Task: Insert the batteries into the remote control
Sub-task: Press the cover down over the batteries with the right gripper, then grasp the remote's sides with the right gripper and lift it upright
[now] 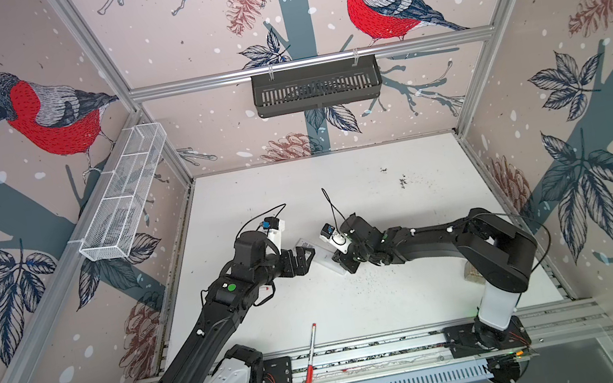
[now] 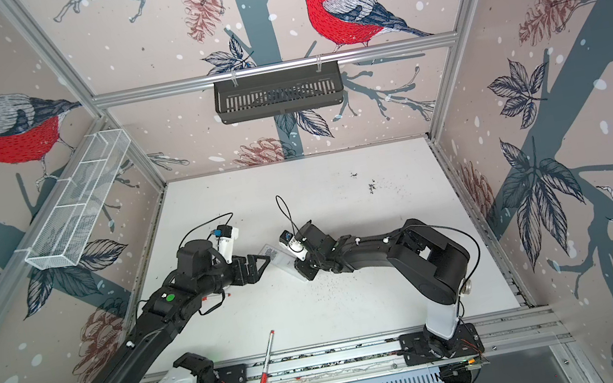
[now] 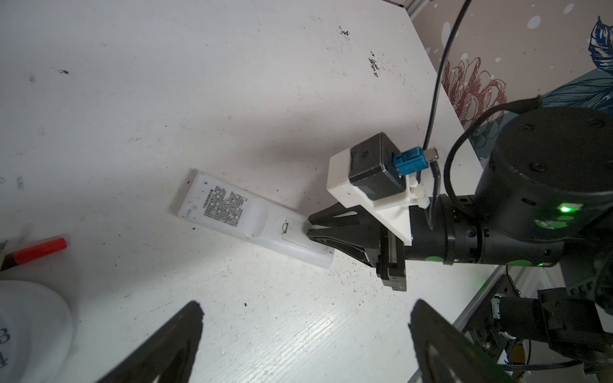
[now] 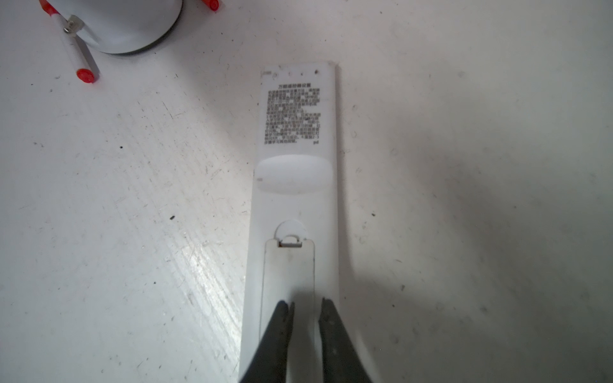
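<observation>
The remote control [image 4: 295,172] lies back up on the white table, printed text at one end and its battery cover [image 4: 288,268] in place. In both top views it shows between the two grippers [image 1: 322,255] [image 2: 278,258]. My right gripper [image 4: 306,303] hovers over the cover end with its jaws a narrow gap apart and nothing between them; the left wrist view shows its tips at the cover [image 3: 308,225]. My left gripper [image 3: 306,305] stands wide open and empty, a short way from the remote control [image 3: 232,215]. The batteries are out of view.
A round white alarm clock [image 4: 116,23] [image 3: 30,331] stands beside a red-capped pen [image 4: 81,53]. Another red-and-white pen [image 1: 310,354] lies across the front rail. A black basket [image 1: 316,85] hangs on the back wall, a white wire basket [image 1: 124,197] on the left wall.
</observation>
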Controlling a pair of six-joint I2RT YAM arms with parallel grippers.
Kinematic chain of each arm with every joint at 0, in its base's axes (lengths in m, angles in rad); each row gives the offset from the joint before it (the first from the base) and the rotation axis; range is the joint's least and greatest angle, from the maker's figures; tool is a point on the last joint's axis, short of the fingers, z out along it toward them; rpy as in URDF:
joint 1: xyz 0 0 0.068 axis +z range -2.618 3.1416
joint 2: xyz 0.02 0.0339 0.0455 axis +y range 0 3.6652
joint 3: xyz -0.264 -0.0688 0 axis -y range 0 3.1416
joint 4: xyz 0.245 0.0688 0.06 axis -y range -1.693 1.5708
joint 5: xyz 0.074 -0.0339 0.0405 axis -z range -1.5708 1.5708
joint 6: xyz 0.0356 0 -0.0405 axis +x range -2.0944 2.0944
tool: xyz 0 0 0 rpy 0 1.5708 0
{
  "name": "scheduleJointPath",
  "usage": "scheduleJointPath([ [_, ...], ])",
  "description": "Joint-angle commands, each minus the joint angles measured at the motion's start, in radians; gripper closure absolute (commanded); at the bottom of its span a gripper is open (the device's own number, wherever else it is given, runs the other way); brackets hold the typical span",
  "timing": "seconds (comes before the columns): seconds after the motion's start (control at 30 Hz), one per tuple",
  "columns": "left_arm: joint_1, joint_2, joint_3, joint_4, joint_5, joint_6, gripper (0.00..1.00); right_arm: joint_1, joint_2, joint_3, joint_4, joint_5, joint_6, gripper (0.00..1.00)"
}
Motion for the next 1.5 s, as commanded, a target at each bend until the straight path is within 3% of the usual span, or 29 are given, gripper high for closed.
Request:
scheduleJointPath([
  [0.0,0.001,-0.011,0.000,0.031,-0.022,0.010,0.03,-0.004,-0.005,0.028,-0.037,0.011,0.014,0.58],
  [0.07,0.001,-0.025,0.001,0.028,-0.038,0.007,0.03,-0.002,0.013,0.047,-0.047,0.004,0.016,0.44],
  [0.17,0.001,-0.035,0.000,0.025,-0.047,0.007,0.03,0.005,0.043,0.064,-0.056,0.005,0.018,0.34],
  [0.5,0.011,-0.100,0.001,0.015,-0.145,-0.002,0.03,0.049,0.085,0.073,-0.073,0.061,0.030,0.27],
  [0.63,0.011,-0.111,0.000,0.026,-0.128,0.002,0.03,0.073,0.107,0.086,-0.099,0.106,0.036,0.31],
  [0.87,0.012,-0.112,0.004,0.054,-0.128,0.007,0.03,0.086,0.128,0.117,-0.120,0.155,0.058,0.59],
  [1.0,0.012,-0.127,-0.006,0.124,-0.106,-0.024,0.03,0.084,0.122,0.128,-0.114,0.164,0.069,0.66],
  [1.2,0.011,-0.129,-0.063,0.304,-0.071,-0.092,0.03,0.023,0.010,0.092,-0.039,0.045,0.107,0.68],
  [1.47,0.010,-0.042,-0.121,0.660,0.108,-0.154,0.03,-0.136,-0.265,-0.056,0.109,-0.214,0.195,0.69],
])
